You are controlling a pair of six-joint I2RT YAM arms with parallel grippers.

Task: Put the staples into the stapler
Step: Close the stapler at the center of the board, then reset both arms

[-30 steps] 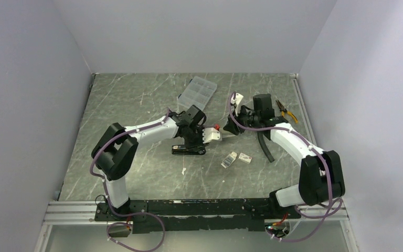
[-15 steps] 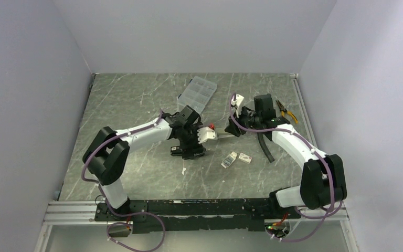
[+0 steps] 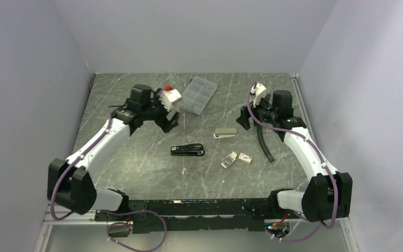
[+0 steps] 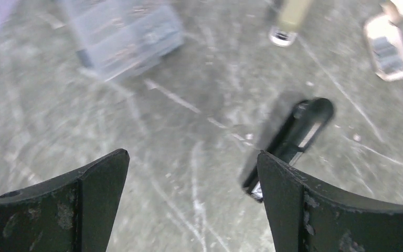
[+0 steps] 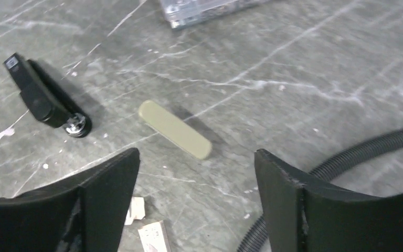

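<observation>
Two staplers lie on the grey table. The black one (image 3: pixel 188 150) (image 4: pixel 294 134) (image 5: pixel 44 100) sits at the centre, and a beige one (image 3: pixel 225 133) (image 5: pixel 176 129) (image 4: pixel 291 18) rests apart, to its right. The staples' white cardboard tray (image 3: pixel 230 159) (image 4: pixel 387 50) shows something greyish inside, beside its sleeve (image 3: pixel 245 158) (image 5: pixel 152 236). My left gripper (image 3: pixel 166 118) (image 4: pixel 191 154) hangs open and empty at the back left, well above the table. The right gripper (image 3: pixel 244 118) (image 5: pixel 196 151) is open and empty too, behind the beige stapler.
A clear compartment case (image 3: pixel 198 94) (image 4: pixel 126 37) stands at the back centre. Yellow-handled pliers (image 3: pixel 286 111) lie at the back right. A black ribbed hose (image 3: pixel 262 144) (image 5: pixel 346 163) runs beside the right arm. A small white scrap (image 3: pixel 183 170) lies near the front.
Both grippers opened and drew back from the centre, the left one swinging far to the back left. The beige stapler, earlier held between them, now lies on the table.
</observation>
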